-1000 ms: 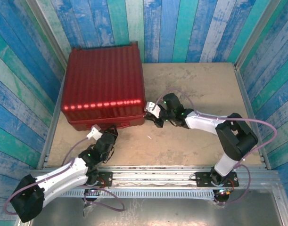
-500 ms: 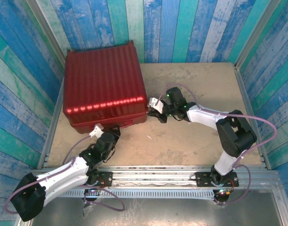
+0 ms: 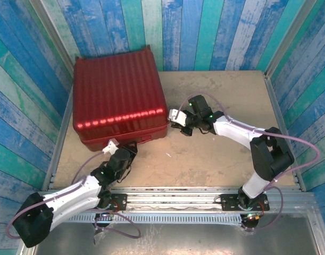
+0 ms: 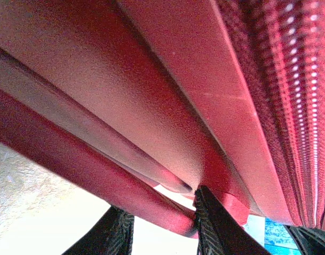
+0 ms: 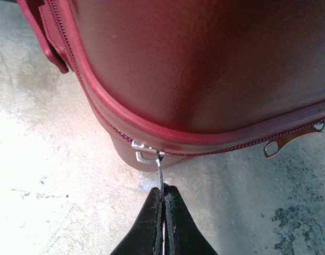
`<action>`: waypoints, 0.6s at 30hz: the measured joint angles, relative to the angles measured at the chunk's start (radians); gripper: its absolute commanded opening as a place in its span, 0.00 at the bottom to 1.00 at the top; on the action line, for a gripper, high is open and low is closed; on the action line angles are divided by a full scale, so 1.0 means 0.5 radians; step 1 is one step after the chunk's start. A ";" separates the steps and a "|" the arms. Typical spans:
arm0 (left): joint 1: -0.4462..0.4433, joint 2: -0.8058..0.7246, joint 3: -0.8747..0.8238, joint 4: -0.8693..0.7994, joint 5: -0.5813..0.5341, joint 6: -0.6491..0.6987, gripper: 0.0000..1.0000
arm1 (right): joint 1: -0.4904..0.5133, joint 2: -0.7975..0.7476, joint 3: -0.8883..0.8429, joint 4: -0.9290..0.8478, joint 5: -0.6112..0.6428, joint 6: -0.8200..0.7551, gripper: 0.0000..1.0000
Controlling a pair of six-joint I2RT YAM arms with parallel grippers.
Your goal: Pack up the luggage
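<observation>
Dark-red ribbed luggage (image 3: pixel 118 101), silver zipper pull (image 5: pixel 159 169) at its corner, mottled beige table (image 3: pixel 221 154) beneath it, blue, teal and white striped plank walls (image 3: pixel 205 32) behind it.

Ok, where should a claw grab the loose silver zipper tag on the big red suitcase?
Pinch the thin silver metal zipper tag at its free looped end, coming straight in from outside the dark-red hard-shell suitcase's seam: it's flat and hangs clear there.

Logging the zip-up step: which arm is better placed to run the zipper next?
Right. The right gripper has its jaws shut on the zipper pull at the suitcase corner; the left gripper sits at the suitcase's near edge.
</observation>
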 measured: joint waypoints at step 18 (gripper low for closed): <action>-0.115 0.373 -0.007 0.182 0.201 0.314 0.00 | -0.304 0.597 0.589 0.188 -0.417 0.283 0.00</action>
